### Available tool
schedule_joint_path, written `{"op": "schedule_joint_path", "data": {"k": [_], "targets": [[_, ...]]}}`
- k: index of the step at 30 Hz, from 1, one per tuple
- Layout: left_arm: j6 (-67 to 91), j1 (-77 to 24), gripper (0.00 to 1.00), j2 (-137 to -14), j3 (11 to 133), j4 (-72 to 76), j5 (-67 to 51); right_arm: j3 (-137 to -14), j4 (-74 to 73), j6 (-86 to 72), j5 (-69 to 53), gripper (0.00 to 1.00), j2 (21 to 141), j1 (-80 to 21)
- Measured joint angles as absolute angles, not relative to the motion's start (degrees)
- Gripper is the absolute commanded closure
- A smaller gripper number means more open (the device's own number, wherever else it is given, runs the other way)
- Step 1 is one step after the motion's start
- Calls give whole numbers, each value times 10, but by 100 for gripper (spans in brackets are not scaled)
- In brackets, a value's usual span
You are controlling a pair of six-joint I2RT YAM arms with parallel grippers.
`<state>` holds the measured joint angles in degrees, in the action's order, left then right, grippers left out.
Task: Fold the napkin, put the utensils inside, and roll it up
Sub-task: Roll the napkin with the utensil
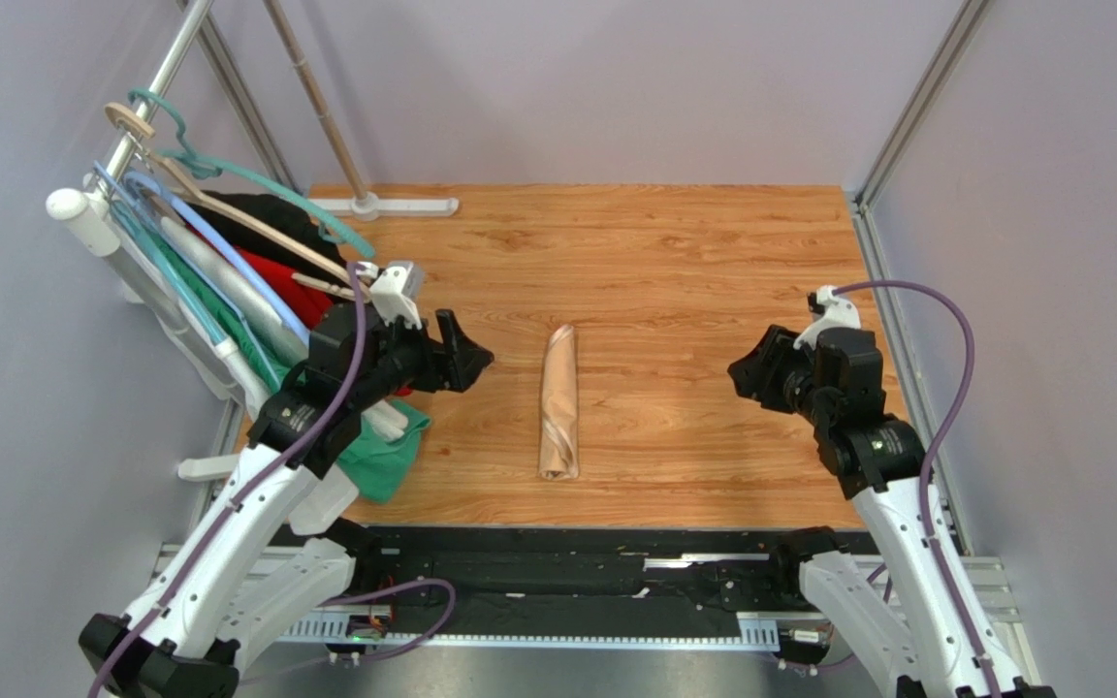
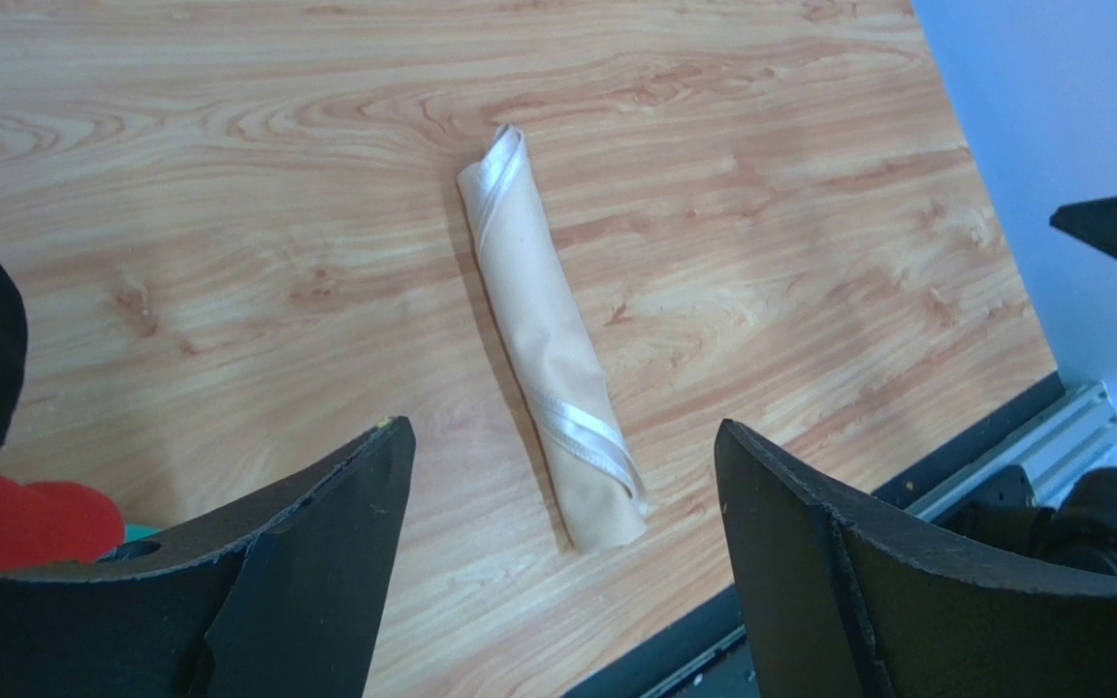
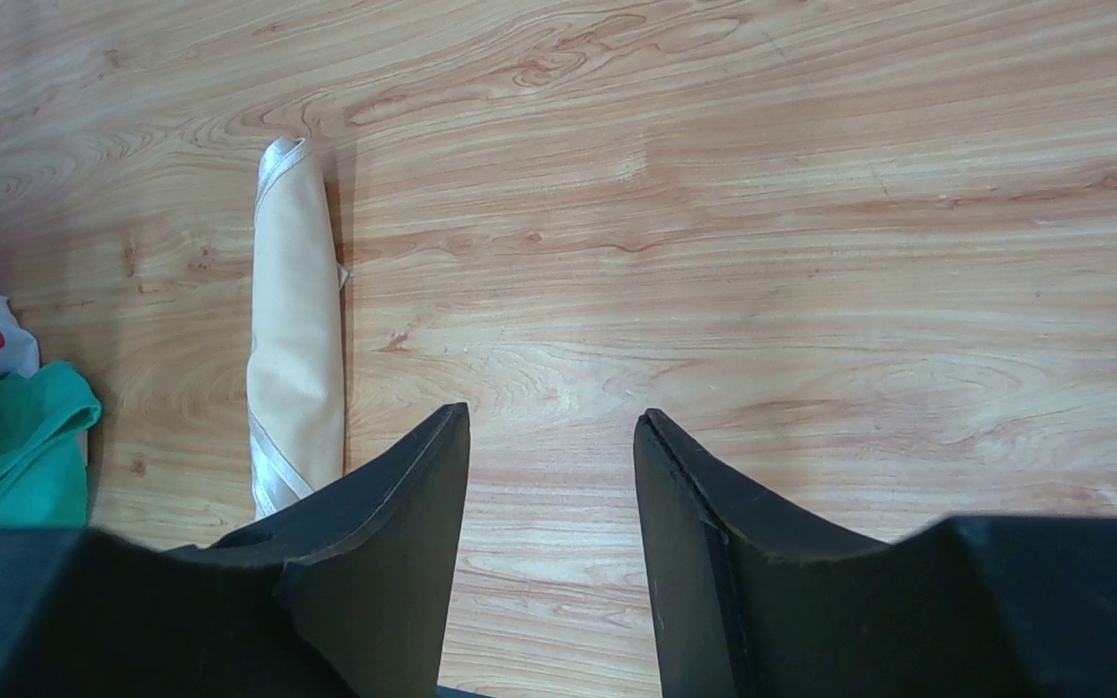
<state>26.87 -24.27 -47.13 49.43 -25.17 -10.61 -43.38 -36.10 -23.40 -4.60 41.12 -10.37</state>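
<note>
Firstly, garments [image 1: 382, 454]: green, red and black cloth by the hangers, bunched behind and outboard of the left gripper; no part of the job.
Left gripper [image 1: 471, 359]: released, jaws spread wide, nothing between them; raised off the table [image 1: 696, 262].
Napkin [image 1: 560, 403]: rolled into a slim tube, lying flat between the two grippers, apart from both; just ahead of the left gripper's fingertips, off to the left of the right gripper's.
Utensils: none showing; possibly wrapped inside, cannot tell.
Handling: judged light, soft, prone to sag or unroll; shiny hem band likely slippery; best pinched mid-length, across the roll, over the loose edge.
Right gripper [image 1: 742, 374]: released, jaws partly parted, empty, clear of the roll.
</note>
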Motion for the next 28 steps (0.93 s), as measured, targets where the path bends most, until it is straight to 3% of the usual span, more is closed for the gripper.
{"op": "schedule_joint_path", "data": {"k": [28], "targets": [[232,-243,12,-410,494,-320,-120,-441,-406,-218,-21,50,376,-103]]}}
